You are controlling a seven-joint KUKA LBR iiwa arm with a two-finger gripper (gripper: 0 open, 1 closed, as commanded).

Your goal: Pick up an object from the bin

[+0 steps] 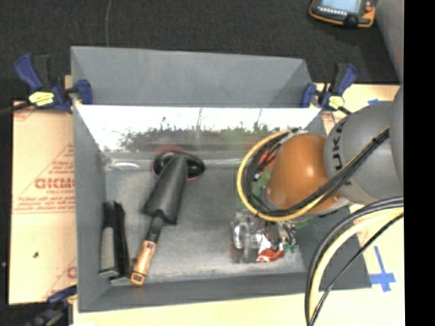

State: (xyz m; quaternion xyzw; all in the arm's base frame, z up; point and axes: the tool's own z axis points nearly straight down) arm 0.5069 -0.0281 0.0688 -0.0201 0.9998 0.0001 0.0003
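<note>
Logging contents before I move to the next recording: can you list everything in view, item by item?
bin: one, grey metal, centre of view
brush-like tool: one, black with a thin handle ending in an orange tip, lying diagonally left of centre
round thing: one, dark with some red, at the back wall behind the tool's head
flat thing: one, black and grey, along the left wall near the front
handheld pendant: one, orange and black, outside the bin, top right
arm: one, grey, entering from the right
wrist cover: one, orange, ringed by cables
gripper: one, metallic, low at the right front, red and green bits beside it
</note>
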